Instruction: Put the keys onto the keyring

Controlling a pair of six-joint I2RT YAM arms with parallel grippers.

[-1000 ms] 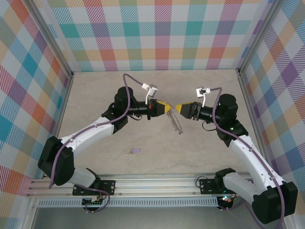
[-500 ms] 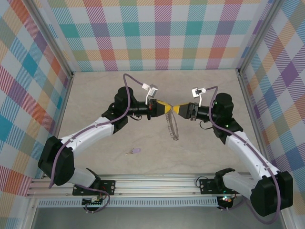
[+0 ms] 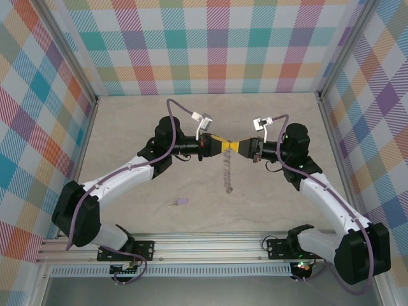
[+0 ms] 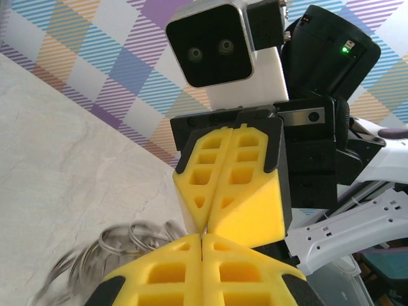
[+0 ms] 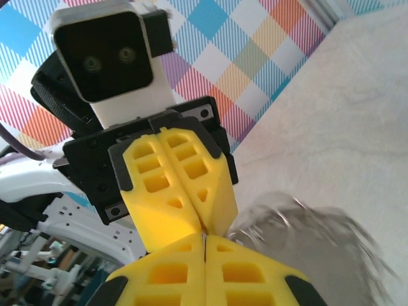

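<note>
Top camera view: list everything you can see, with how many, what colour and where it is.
keyring: one, grey metal hoop fringed with silvery loops, hanging edge-on below the meeting gripper tips, mid-table
key: one, lilac head, lying on the table front-left of the keyring, apart from it
table: one, pale beige marbled top
walls: three, multicolour checked, at the back and both sides
rail: one, silver metal, along the near edge
left gripper: one, yellow fingers, shut on the keyring's top
right gripper: one, yellow fingers, shut on the keyring's top, tip to tip with the left gripper
</note>
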